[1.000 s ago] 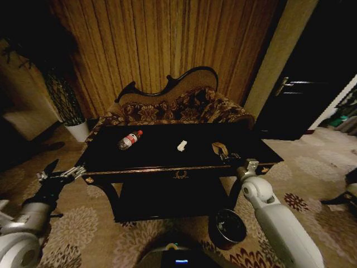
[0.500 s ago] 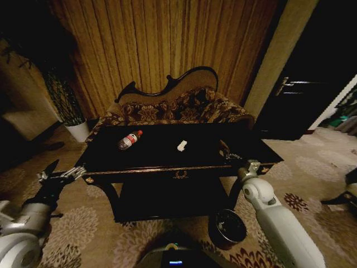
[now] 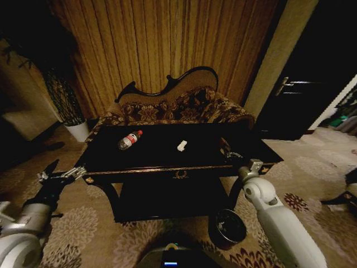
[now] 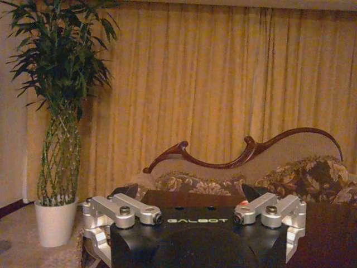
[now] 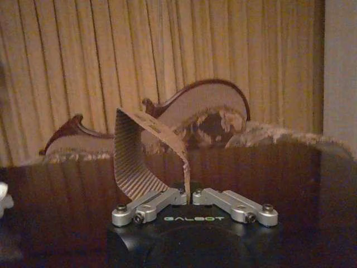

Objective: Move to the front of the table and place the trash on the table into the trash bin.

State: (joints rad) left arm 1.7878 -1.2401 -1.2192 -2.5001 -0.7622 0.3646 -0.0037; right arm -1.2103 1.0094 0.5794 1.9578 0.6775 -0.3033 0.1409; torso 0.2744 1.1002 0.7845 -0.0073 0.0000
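Observation:
The black table (image 3: 162, 155) stands right before me. On it lie a clear bottle with a red label (image 3: 129, 139) at the left and a white crumpled scrap (image 3: 182, 146) in the middle. At the table's right front, my right gripper (image 3: 225, 150) is shut on a tan corrugated wrapper (image 5: 139, 162); in the right wrist view the wrapper curls up from between the closed jaws of the right gripper (image 5: 188, 192). The dark round trash bin (image 3: 227, 226) stands on the carpet below that arm. My left gripper (image 3: 58, 175) hangs open off the table's left front corner, holding nothing.
A floral sofa (image 3: 178, 106) with a curved dark frame stands close behind the table, curtains behind it. A tall plant in a white pot (image 3: 78, 131) is at the far left. A dark door (image 3: 301, 106) is at the right. Patterned carpet surrounds the table.
The right gripper has closed on the tan wrapper, which showed more openly beside it a second ago. The left arm and the other trash have not moved.

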